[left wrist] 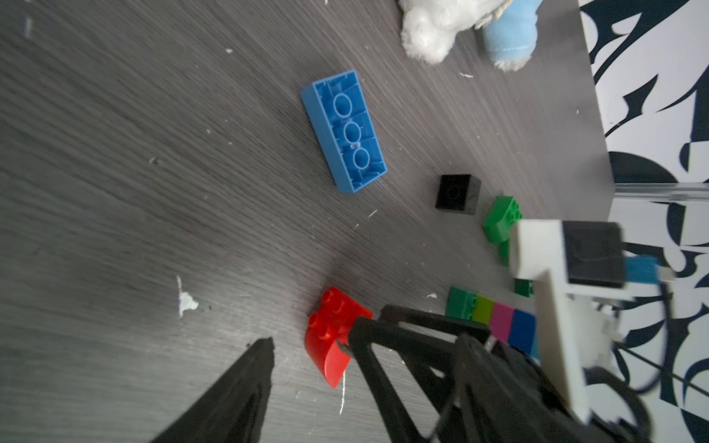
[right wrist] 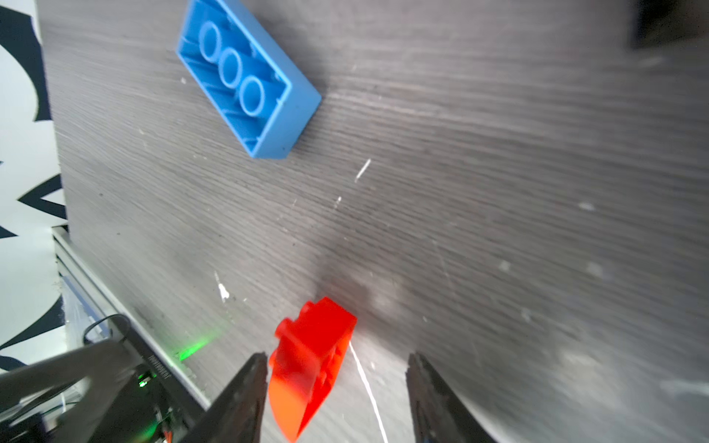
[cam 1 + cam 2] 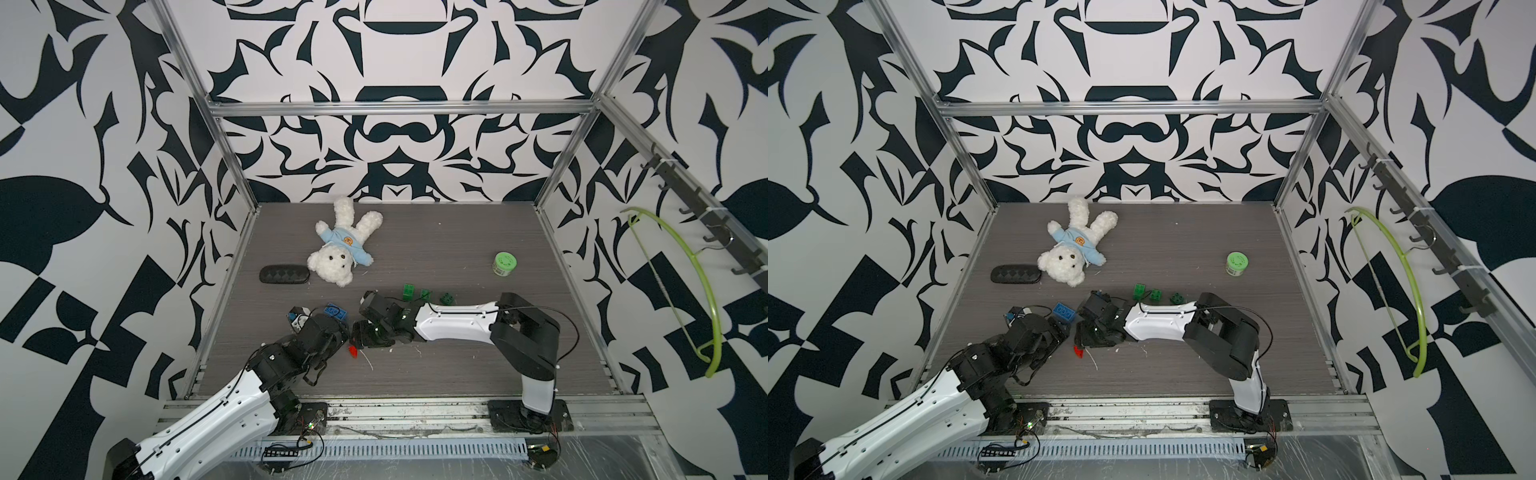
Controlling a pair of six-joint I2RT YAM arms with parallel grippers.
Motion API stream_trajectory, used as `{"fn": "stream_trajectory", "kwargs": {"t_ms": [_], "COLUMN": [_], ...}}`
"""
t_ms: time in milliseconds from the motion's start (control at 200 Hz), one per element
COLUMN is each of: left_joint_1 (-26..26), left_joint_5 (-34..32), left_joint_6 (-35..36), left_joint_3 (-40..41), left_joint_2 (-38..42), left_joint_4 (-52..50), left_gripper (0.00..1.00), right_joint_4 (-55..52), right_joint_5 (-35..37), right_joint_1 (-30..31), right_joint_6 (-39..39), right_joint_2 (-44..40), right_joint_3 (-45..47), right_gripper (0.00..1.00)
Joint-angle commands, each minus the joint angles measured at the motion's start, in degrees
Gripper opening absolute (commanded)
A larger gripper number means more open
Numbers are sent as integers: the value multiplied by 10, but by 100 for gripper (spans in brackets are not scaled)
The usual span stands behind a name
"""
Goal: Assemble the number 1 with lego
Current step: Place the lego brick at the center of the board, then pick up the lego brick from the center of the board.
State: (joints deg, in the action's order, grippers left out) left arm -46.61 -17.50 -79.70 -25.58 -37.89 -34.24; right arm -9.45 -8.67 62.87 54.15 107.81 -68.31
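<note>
Robot lab cell: aluminium frame (image 3: 399, 109), patterned walls (image 3: 399, 54), grey tabletop (image 3: 436, 249).

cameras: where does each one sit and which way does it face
Top views: high above the front edge, facing down toward the back wall over the table; left arm and right arm show.
Left wrist: on the left arm, facing down at the table past its own open left pincer.
Right wrist: on the right arm, facing down at the table past its own open right pincer.
Shared: both wrist views hold the red brick and the blue brick.
</note>
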Motion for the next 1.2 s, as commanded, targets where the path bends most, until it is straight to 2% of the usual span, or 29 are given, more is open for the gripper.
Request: {"fn": "stream_trajectory", "kwargs": {"t_ms": [0,285,425,560,860,1195], "left_joint_1": [2,2,3,3,-5,-61], "left_joint_5": [22,72,94,98,98,27], "left_joint_6": [24,55,98,141,194,219], "left_joint_3": [-1,17,7,-24,-51,-106], "left_joint_2": [-16,-66,-124,-193,-272,-347], "left_joint_4": [-15,34,61,36,34,-21], "left_gripper": [80,73,71,73,64,57], "right_joint_4": [-19,-127,-178,-204,-225,-227], "right_joint_5": [28,111,140,158,167,159], "right_joint_1": [-5,-7,-9,-16,-39,-49], "right_joint_6": [-28,-59,-63,-65,-79,-84], "right_joint_2": [-68,-208,-261,-298,-335,-342], "right_joint_3": [9,54,73,89,102,107], "right_gripper": [63,61,60,60,60,58]}}
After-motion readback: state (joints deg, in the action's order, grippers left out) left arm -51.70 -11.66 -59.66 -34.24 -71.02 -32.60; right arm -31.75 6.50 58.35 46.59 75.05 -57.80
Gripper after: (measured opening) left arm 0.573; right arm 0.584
